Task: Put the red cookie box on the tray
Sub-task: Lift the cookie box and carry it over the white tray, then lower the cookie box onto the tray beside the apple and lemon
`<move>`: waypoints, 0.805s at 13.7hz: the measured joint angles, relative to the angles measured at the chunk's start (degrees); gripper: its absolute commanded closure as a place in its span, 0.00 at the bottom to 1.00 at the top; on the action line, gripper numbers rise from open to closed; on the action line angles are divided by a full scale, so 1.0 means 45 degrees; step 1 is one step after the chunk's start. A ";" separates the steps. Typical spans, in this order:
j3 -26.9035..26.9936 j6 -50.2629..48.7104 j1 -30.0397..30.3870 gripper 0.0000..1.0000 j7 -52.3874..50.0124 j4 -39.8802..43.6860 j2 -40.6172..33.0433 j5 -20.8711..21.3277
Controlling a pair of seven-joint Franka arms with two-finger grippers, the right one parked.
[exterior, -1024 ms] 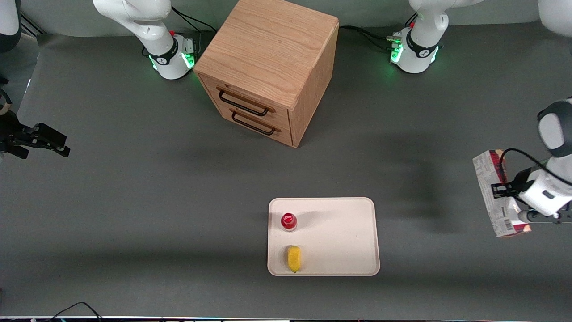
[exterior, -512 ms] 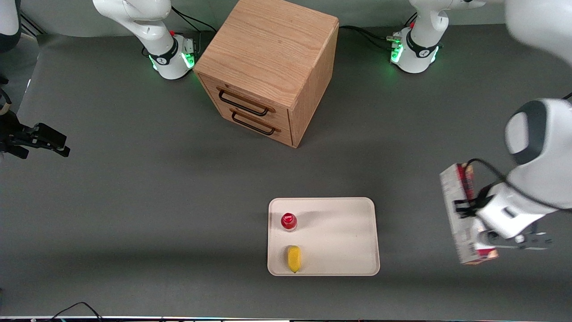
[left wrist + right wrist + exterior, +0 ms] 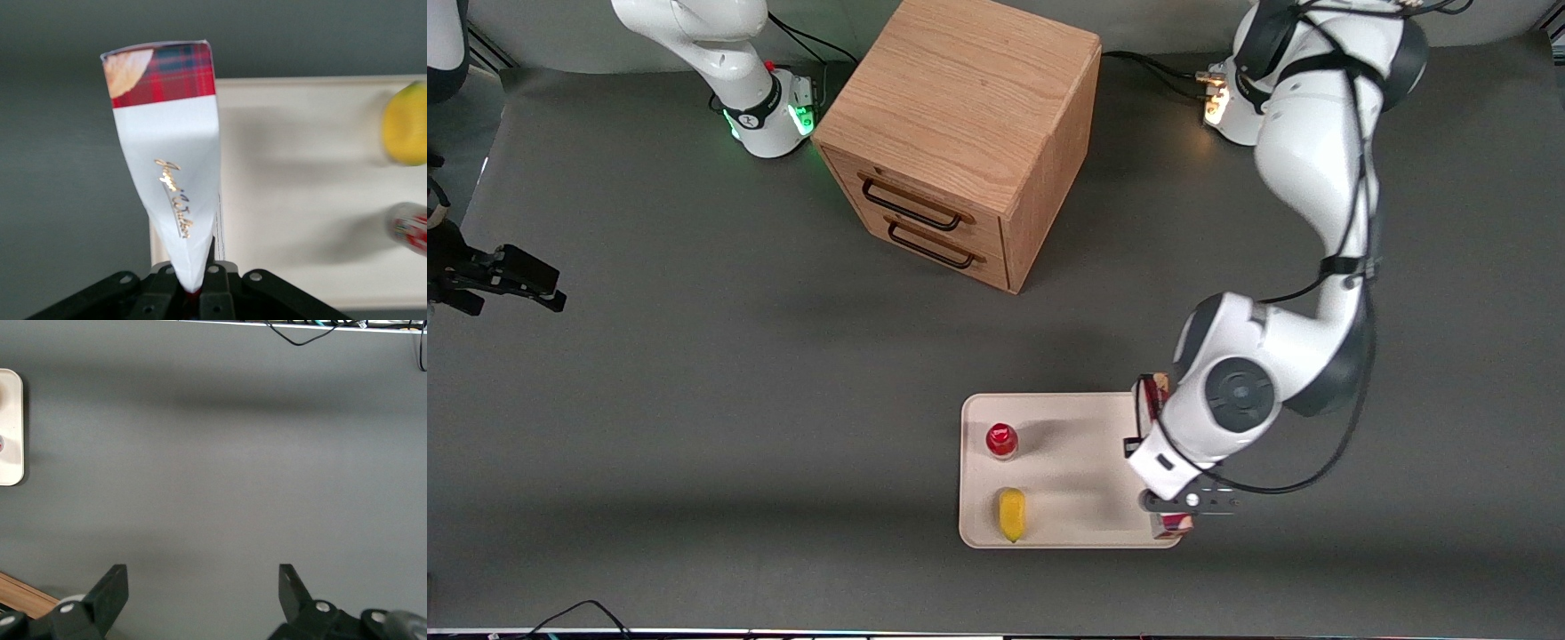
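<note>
1. The gripper [image 3: 193, 293] is clamping the red cookie box [image 3: 170, 160] by its middle.
2. The box is hanging over the tray's [image 3: 1067, 471] edge toward the working arm's end of the table.

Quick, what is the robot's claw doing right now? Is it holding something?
Gripper: shut on the red cookie box, holding it above the edge of the tray toward the working arm's end.
</note>
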 measured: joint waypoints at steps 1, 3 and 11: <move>0.0253 0.0183 -0.0133 1.00 0.0016 0.0007 0.0434 0.0000; 0.0474 0.0520 -0.0116 1.00 0.0185 0.0029 0.1023 0.0001; 0.0588 0.1256 -0.0081 0.00 0.0266 -0.0081 0.1299 -0.0243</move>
